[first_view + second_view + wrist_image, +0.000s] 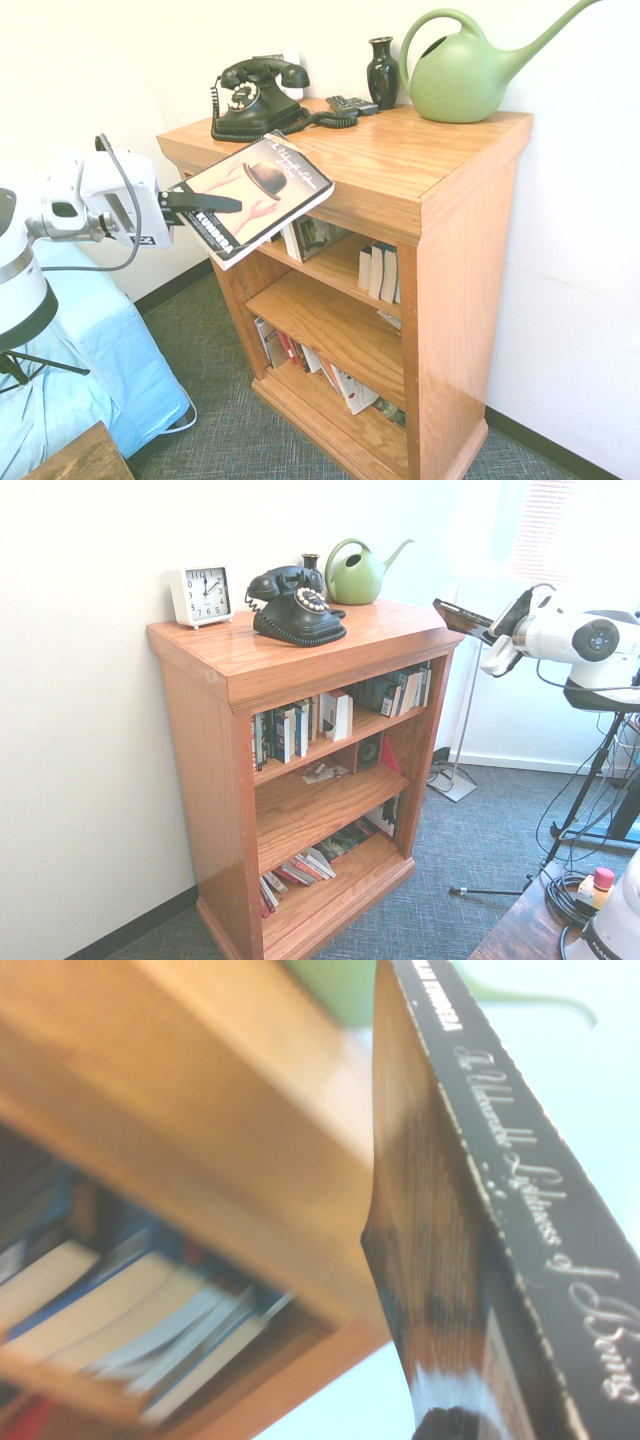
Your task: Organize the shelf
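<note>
Gripper (207,203) | shut on paperback (257,196) | bk held tilted, outside shelf (380,160) front; openings lie below/inward of jaws

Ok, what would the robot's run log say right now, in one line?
gripper: shut on book | book: in air beside shelf | task: unfinished

The first exterior view looks down from one side of the bookcase (365,205); the second faces its front from the opposite side, slightly farther back. Both share its top and shelves. The wrist view sits close, facing its upper edge.
</note>
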Motion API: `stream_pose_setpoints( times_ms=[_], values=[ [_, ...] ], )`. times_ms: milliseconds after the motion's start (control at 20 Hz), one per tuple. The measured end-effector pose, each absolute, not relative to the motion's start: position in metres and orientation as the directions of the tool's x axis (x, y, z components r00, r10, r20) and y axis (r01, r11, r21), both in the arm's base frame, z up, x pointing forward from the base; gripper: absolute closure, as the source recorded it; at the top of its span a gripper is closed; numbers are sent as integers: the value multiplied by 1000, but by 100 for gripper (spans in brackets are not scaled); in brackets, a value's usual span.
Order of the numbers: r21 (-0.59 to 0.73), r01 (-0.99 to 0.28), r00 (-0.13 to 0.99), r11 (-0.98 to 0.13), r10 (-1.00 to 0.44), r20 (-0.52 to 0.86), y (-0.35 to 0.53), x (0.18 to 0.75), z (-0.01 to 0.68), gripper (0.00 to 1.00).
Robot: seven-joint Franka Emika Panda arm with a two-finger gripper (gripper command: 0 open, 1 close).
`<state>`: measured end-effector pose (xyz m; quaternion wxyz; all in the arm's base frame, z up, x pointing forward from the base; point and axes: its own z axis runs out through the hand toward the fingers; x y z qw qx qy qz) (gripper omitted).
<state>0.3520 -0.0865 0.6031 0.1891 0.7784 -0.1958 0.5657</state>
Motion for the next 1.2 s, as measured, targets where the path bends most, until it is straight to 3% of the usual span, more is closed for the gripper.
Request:
stream_pose_setpoints(
  times_ms=[450, 1200],
  values=[
    [-28, -448, 424, -894, -240, 873, -61, 344, 502, 100],
    [-248, -385, 521, -889, -431, 736, 2, 470, 426, 100]
  ],
)
